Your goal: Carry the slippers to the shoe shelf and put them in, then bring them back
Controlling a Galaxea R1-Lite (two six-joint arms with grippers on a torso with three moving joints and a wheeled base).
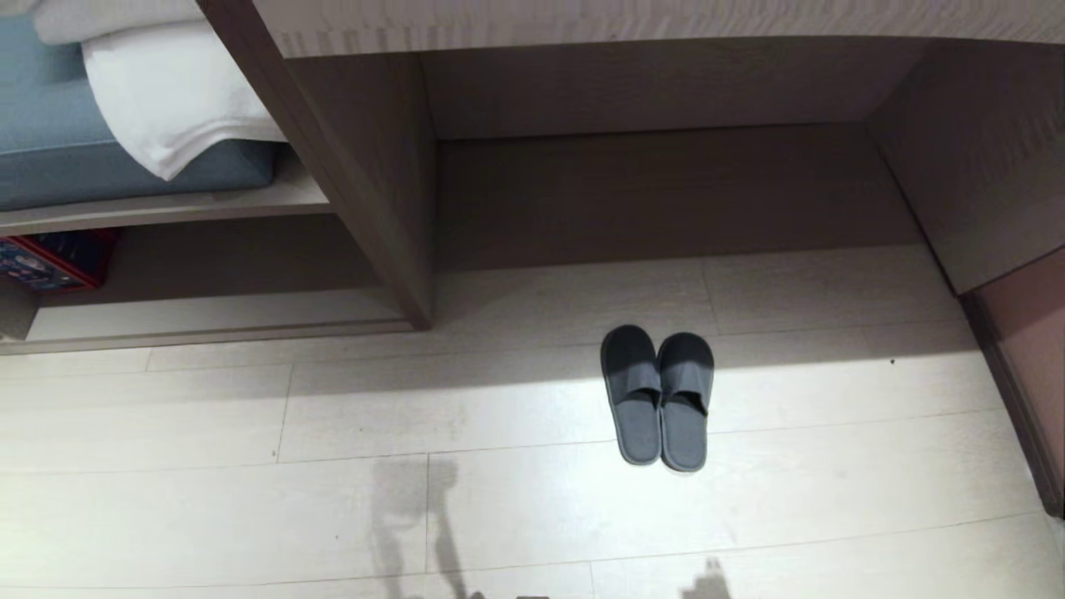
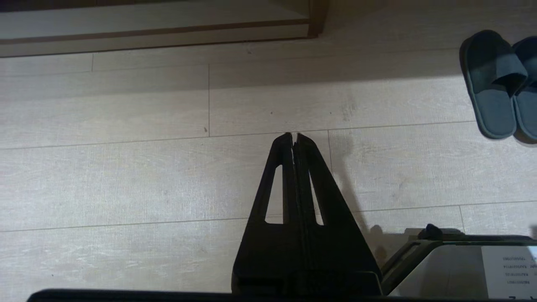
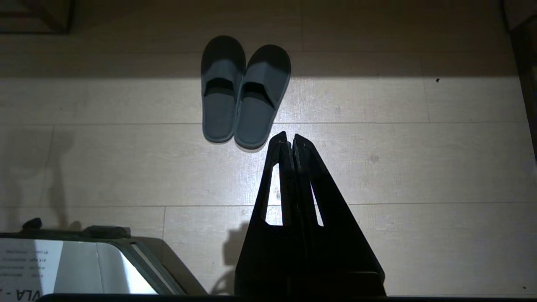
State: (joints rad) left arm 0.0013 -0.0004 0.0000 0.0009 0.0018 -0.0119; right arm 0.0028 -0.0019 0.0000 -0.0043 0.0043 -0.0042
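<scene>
The dark grey slippers [image 1: 660,395] lie side by side on the pale plank floor, toes toward the desk recess; they also show as slippers [image 3: 243,90] and slippers [image 2: 499,84] in the wrist views. The shoe shelf [image 1: 208,320] is the low cubby at the left with a pale base board. My right gripper [image 3: 290,137] hangs shut and empty above the floor, just short of the slippers' heels. Over bare floor well to the slippers' left, my left gripper [image 2: 293,135] is shut too, holding nothing. Neither arm shows in the head view.
A bench with a blue cushion [image 1: 75,141] and a white towel [image 1: 170,91] sits above the shelf. A red box [image 1: 50,262] stands inside the cubby at its left. A wood panel [image 1: 366,175] divides shelf from recess. My base's corner [image 3: 75,268] shows low.
</scene>
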